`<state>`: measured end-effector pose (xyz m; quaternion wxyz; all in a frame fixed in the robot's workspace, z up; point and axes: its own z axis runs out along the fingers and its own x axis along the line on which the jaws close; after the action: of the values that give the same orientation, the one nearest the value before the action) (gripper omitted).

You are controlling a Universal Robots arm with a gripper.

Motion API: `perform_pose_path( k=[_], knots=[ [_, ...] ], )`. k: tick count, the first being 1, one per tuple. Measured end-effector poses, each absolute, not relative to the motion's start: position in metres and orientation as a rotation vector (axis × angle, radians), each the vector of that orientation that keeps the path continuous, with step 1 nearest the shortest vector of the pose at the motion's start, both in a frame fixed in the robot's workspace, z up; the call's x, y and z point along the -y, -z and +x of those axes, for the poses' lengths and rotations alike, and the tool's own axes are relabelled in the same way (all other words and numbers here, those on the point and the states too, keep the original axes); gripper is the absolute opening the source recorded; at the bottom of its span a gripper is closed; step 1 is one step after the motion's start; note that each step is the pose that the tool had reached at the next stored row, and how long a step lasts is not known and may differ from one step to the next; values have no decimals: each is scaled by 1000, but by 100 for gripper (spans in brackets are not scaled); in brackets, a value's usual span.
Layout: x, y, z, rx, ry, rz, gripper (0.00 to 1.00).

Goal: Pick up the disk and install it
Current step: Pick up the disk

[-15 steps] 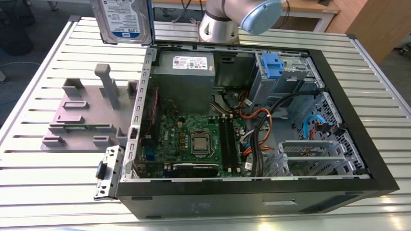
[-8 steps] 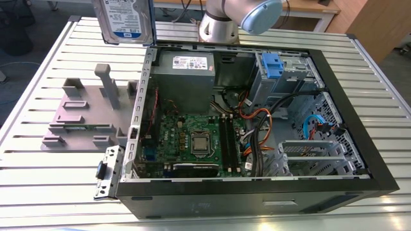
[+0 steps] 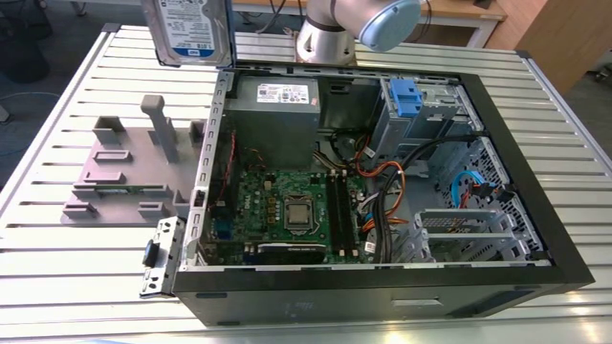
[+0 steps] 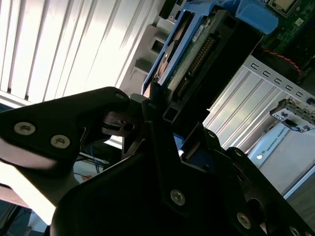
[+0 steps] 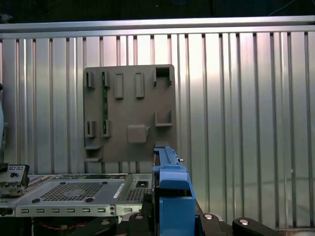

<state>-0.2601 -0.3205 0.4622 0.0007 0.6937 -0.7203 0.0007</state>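
The disk (image 3: 191, 30), silver-grey with a white-and-blue label, hangs upright in the air over the table's far edge, beyond the open computer case (image 3: 507, 186). In the second wrist view my gripper (image 4: 165, 110) is shut on the disk (image 4: 194, 46), its black fingers (image 4: 155, 101) clamping the end of the blue carrier bracket. In the first wrist view the disk (image 5: 170, 189) shows edge-on, blue bracket toward the camera, above the case's metal side (image 5: 74, 194). The blue-tabbed drive cage (image 3: 411, 107) sits inside the case at the far end, beside the grey power supply (image 3: 272, 100).
A grey plastic stand (image 3: 125, 168) with upright posts lies on the slatted metal table (image 3: 77, 265) on the exterior view's left of the case. The arm's base (image 3: 325, 39) stands behind the case. Orange and blue cables (image 3: 402, 186) cross the case interior.
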Motion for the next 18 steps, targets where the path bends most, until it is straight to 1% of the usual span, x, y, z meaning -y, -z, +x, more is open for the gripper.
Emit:
perform_pose_path(
  k=[18],
  knots=[
    [321,-462,-248,2262,-2,2178,36]
  ],
)
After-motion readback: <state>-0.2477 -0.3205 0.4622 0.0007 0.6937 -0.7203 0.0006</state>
